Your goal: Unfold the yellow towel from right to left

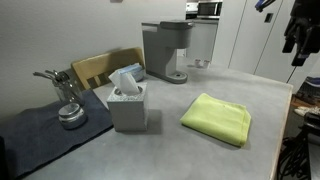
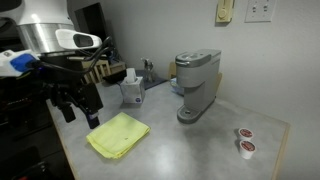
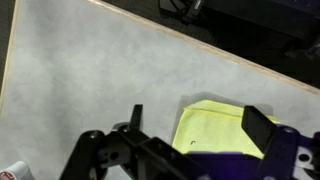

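Closest to me, in the wrist view, the gripper (image 3: 196, 118) comes in from the bottom edge with its fingers (image 3: 136, 112) spread wide and nothing between them, so I read it as open and hanging clear of the surface. Just past the fingers, at the lower right of that view, the yellow towel (image 3: 215, 128) lies flat on the grey table (image 3: 100, 70), with the right-hand finger hiding part of it. A small pod (image 3: 15, 172) peeks in at the lower left corner.

In an exterior view the gripper (image 2: 80, 108) hangs at the left of the frame, above and left of the towel (image 2: 118, 136) and not touching it. The towel sits low and left of centre there, near the table's front edge. In an exterior view the towel (image 1: 216, 118) lies right of centre, and its near edge looks doubled, so I take it as folded.

Further back, left of the towel and apart from it, stands the tissue box (image 1: 128, 105) with a white tissue poking up. At the lower left a dark blue-grey mat (image 1: 40, 135) carries a metal piece (image 1: 68, 105). Behind the box I see a wooden panel (image 1: 105, 68), and at upper centre the grey coffee machine (image 1: 165, 50)
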